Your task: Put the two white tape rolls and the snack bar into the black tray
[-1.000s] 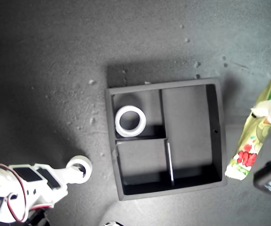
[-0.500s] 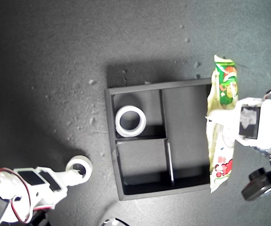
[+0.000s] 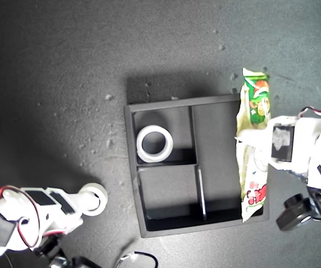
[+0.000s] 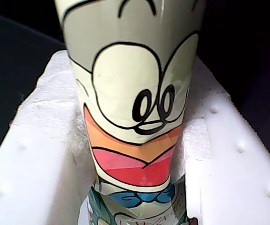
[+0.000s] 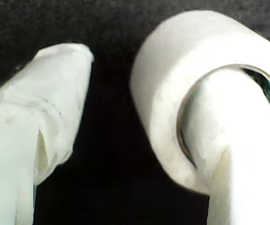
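Jaws of my first gripper [image 3: 255,146] pinch the snack bar [image 3: 251,142] over the black tray [image 3: 131,167]'s edge; my second gripper [image 5: 139,140] is open, 1 finger thru the 2nd tape roll [image 3: 95,199]; 1 white roll [image 3: 154,144] in, 2 items left

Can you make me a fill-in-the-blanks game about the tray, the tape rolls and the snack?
1. The white tape roll already in the black tray lies in the compartment at the exterior view's upper ____.
2. My first hand is shut on the ____.
3. One finger of my second hand pokes through the hole of the other ____, which sits outside the tray.
4. The tray's dividers make ____ compartments.

Missing words: left; snack bar; tape roll; three
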Robot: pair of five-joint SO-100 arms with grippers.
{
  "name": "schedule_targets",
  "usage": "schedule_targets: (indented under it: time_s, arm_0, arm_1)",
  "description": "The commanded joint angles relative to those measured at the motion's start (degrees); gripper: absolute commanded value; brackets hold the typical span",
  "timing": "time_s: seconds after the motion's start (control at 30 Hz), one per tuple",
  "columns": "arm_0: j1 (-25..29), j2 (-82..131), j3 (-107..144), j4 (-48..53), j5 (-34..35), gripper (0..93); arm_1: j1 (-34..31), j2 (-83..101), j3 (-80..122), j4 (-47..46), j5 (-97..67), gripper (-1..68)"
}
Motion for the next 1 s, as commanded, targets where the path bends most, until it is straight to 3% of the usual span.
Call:
schedule_targets:
  time_s: [0.0,0.07,0.17,0.4,0.67,0.77,0.97]
  arm_0:
    - [-1.5,-2.7,-1.8,-0.8,-1.1,11.1]
    - [-1.8,-4.1,-3.1,-0.8,-0.4,5.5]
    - [-2.2,-3.1,-3.3,-0.6,0.2,0.2]
    - [-2.8,5.8,-6.9,7.9,4.0,0.1]
    - [-6.1,-0.4,-36.6,26.6,17.2,0.1]
    - [-7.6,-9.2,-51.0,33.0,21.4,0.1]
    - [-10.5,-31.9,-86.4,49.6,26.5,0.0]
  arm_1:
    - [-0.6,0.3,1.2,-3.5,0.4,6.7]
    - [-0.4,-0.1,1.5,-4.0,0.4,13.7]
    - [-0.4,-0.5,0.7,-4.0,0.5,15.7]
    - [-0.6,-0.4,-3.0,1.6,0.7,18.9]
    - [5.8,0.5,-10.3,19.0,17.1,4.5]
    - [7.2,3.1,-8.3,21.2,26.9,-0.1]
    - [6.5,10.5,0.6,21.2,40.0,-0.2]
